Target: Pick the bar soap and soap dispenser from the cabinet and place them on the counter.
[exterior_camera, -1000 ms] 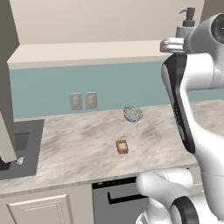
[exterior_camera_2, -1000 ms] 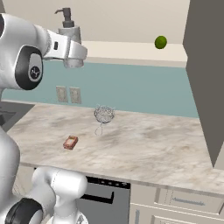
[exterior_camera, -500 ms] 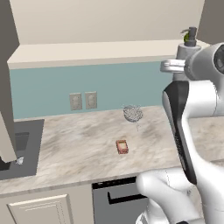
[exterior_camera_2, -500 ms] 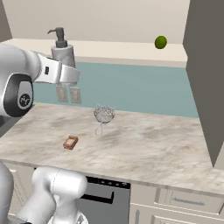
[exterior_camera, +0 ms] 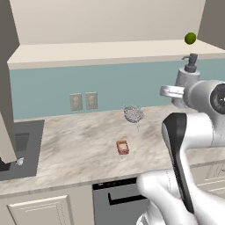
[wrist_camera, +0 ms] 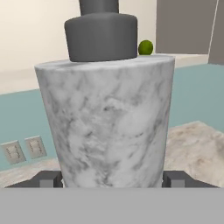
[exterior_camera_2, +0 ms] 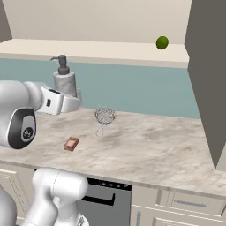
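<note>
The soap dispenser (exterior_camera: pixel 186 81) (exterior_camera_2: pixel 65 82) (wrist_camera: pixel 107 122), a grey marbled bottle with a dark pump head, hangs upright above the counter (exterior_camera: pixel 79 145) (exterior_camera_2: pixel 154 145). My gripper (exterior_camera: pixel 184 94) (exterior_camera_2: pixel 73 96) (wrist_camera: pixel 111 179) is shut on its lower body, with a dark fingertip (wrist_camera: pixel 48 178) at each side. The bar soap (exterior_camera: pixel 122 147) (exterior_camera_2: pixel 71 143) lies flat on the counter, left of and below the bottle. The cabinet's cream shelf (exterior_camera: pixel 110 50) (exterior_camera_2: pixel 88 48) runs above the blue wall.
A green lime (exterior_camera: pixel 190 38) (exterior_camera_2: pixel 162 42) (wrist_camera: pixel 145 47) rests on the shelf. A wire-mesh ball (exterior_camera: pixel 133 114) (exterior_camera_2: pixel 105 115) stands on the counter near the wall. The dark sink (exterior_camera: pixel 17 149) is at the far left. An open cabinet door (exterior_camera_2: pixel 207 66) hangs on the right.
The arm has brought the soap dispenser down from shelf height to just above the counter. The bar soap and wire ball have not moved.
</note>
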